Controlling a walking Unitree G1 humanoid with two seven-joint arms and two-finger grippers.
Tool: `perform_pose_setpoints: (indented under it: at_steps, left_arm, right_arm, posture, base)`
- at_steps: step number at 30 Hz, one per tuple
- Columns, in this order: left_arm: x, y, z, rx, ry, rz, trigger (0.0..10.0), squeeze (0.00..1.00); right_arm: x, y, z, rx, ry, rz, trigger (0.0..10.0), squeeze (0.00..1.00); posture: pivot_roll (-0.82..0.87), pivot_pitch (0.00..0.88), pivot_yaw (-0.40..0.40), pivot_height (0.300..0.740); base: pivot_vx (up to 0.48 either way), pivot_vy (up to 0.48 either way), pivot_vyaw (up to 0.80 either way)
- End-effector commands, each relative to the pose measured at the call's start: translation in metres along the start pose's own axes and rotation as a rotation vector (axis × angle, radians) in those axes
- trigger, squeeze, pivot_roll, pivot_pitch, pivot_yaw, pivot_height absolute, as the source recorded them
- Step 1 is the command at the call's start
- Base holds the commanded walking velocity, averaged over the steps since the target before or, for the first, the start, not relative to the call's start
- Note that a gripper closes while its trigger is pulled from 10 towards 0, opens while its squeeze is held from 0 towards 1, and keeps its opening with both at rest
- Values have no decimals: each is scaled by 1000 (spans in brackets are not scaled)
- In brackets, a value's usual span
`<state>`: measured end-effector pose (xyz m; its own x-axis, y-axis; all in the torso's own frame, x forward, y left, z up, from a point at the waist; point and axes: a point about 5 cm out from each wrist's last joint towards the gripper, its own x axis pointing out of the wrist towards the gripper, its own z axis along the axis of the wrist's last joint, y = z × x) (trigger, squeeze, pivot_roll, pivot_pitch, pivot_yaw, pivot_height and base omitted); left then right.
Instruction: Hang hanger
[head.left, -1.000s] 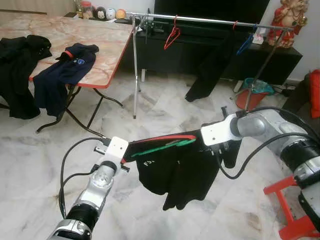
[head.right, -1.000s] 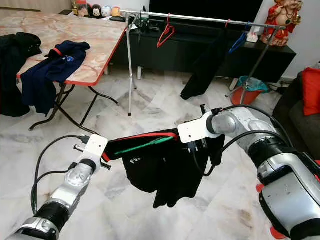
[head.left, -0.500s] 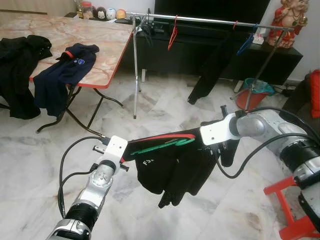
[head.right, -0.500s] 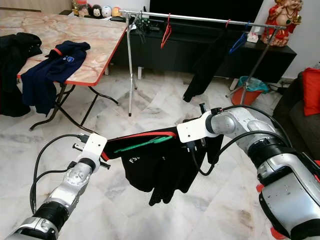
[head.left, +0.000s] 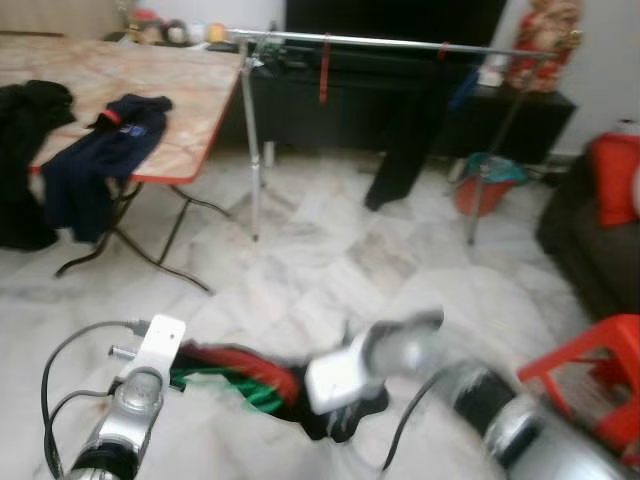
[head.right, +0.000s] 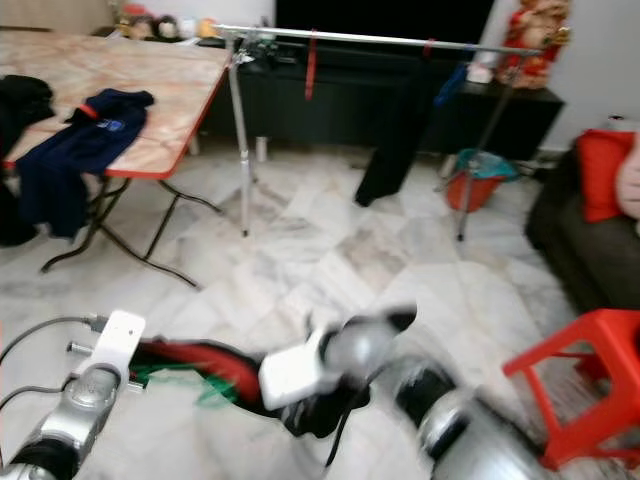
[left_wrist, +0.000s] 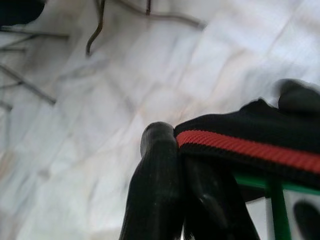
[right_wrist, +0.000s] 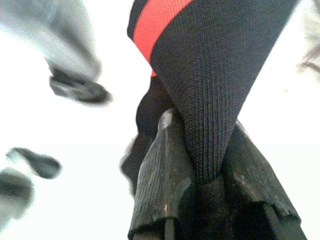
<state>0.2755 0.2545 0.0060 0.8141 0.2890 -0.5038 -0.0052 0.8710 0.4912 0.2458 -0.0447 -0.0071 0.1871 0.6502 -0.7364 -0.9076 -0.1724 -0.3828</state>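
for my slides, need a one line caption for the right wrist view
Right gripper shut on black knit garment with red stripe, its black ribbed fingers pinching the fabric.

Pale marble floor runs across the room. On the far left stands the folding table with its marbled top; a navy shirt and a black garment lie draped over its near edge. A red stool stands near right.

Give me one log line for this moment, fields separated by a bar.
left end effector: shut on shirt | right end effector: shut on shirt | hanger: inside shirt | rail: ahead
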Motion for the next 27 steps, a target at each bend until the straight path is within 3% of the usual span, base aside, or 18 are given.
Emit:
perform_pose_setpoints:
  at_steps: [1,27]
  left_arm:
    - [4,20,15,-49,-44,96,10000,0]
    - [4,20,15,-49,-44,96,10000,0]
  right_arm:
    - [-300,-143,-117,-27,836,-441,0,0]
    - [-300,-143,-117,-27,836,-441,0,0]
  posture:
    - [107,0,-71,740]
    - [107,0,-71,740]
  base:
    - [0,0,0]
    - [0,0,0]
